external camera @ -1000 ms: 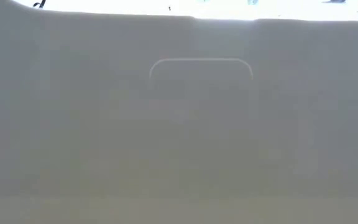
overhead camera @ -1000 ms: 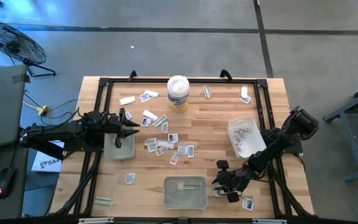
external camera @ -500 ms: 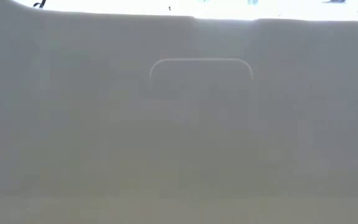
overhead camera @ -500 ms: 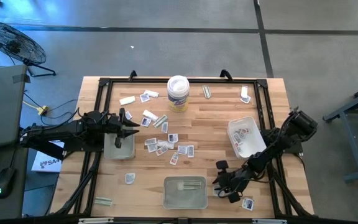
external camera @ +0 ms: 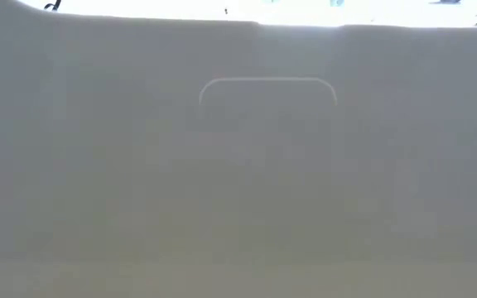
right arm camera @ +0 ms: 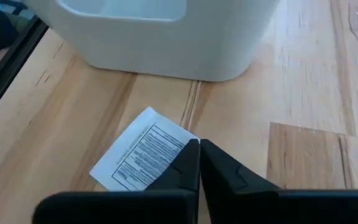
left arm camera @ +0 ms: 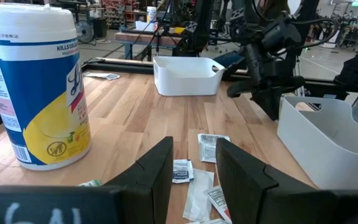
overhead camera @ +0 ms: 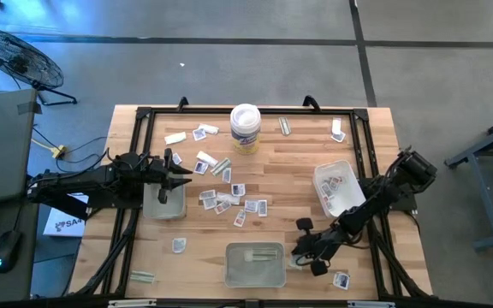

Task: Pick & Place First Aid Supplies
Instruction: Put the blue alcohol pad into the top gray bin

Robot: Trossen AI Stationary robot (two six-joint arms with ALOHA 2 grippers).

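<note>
Right hand (right arm camera: 199,163) clenched, pinching one white packet (right arm camera: 143,157) beside one tray (right arm camera: 166,37).

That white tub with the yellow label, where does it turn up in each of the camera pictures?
High view: the tub stands near the table's far edge, about midway across.
Low view: not in it; a pale blank surface fills the picture.
Left wrist view: large, at the picture's left.
Right wrist view: not in it.
Shared landmark: the small packets lying near the tub.
</note>
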